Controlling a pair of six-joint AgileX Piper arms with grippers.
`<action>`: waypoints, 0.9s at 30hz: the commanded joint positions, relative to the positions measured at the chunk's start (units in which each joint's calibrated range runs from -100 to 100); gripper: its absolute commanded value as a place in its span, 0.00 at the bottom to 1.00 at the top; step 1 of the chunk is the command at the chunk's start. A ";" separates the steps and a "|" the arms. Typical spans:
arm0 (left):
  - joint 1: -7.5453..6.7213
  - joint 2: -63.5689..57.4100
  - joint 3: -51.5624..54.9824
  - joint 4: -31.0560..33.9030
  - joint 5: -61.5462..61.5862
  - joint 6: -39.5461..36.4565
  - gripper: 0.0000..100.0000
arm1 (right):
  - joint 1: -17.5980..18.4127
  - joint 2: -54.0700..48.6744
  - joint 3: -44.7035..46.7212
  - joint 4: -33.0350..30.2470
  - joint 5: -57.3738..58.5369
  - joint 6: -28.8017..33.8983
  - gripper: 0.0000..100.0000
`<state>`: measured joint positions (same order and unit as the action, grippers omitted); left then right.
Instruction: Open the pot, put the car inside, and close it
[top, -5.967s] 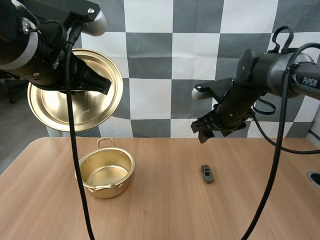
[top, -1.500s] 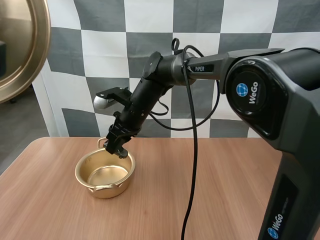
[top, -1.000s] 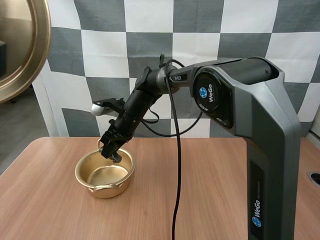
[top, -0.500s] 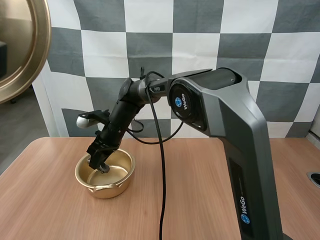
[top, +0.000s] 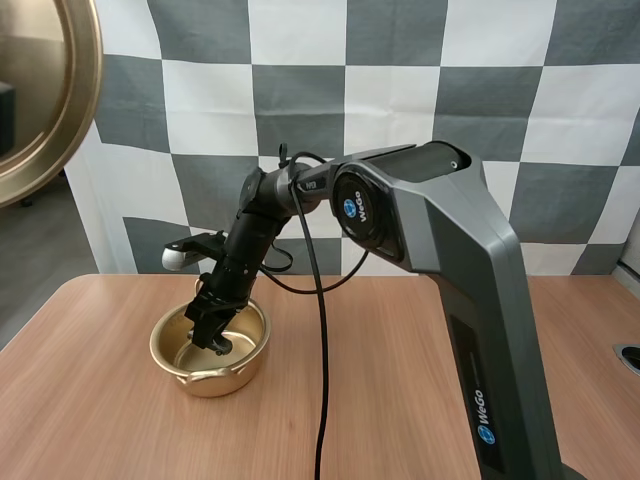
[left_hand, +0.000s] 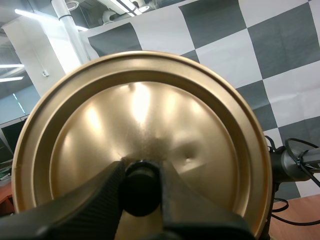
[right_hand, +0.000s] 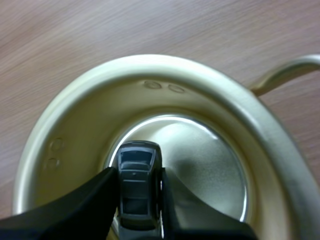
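The open golden pot (top: 172, 356) stands on the table at the left. My right gripper (top: 213, 338) reaches down into its mouth, shut on a small dark toy car (right_hand: 137, 184). In the right wrist view the car hangs between my fingers (right_hand: 85, 205), just above the pot's shiny bottom (right_hand: 200, 165). The golden lid (top: 50, 90) is held high up at the far left edge of the high view. In the left wrist view my left gripper (left_hand: 141, 187) is shut on the lid's black knob (left_hand: 140, 186), with the lid's (left_hand: 150, 130) top turned toward the camera.
The wooden table (top: 380, 390) stretches out bare to the right of the pot. The pot's loop handle (right_hand: 290, 70) sticks out toward the back. My right arm (top: 420, 240) crosses the middle of the high view.
My right gripper has come down with the car from above the pot's rim into the pot. The lid has moved farther up at the left.
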<state>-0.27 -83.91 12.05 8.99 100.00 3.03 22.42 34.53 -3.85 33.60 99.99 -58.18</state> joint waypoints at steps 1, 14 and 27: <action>0.00 -0.05 -0.04 -0.06 0.00 -0.02 0.00 | -0.06 0.05 -0.05 -0.08 0.01 0.04 0.00; 0.00 -0.05 -0.04 -0.06 0.00 0.08 0.00 | -0.06 0.05 -0.05 -0.08 -0.98 4.52 0.00; 0.00 -0.05 -0.04 -0.06 0.00 0.08 0.00 | 0.06 -0.87 -0.05 -0.09 -0.98 4.09 0.89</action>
<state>-0.27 -83.91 12.05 8.99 100.00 3.10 22.42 33.67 -3.85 33.49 98.99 -54.12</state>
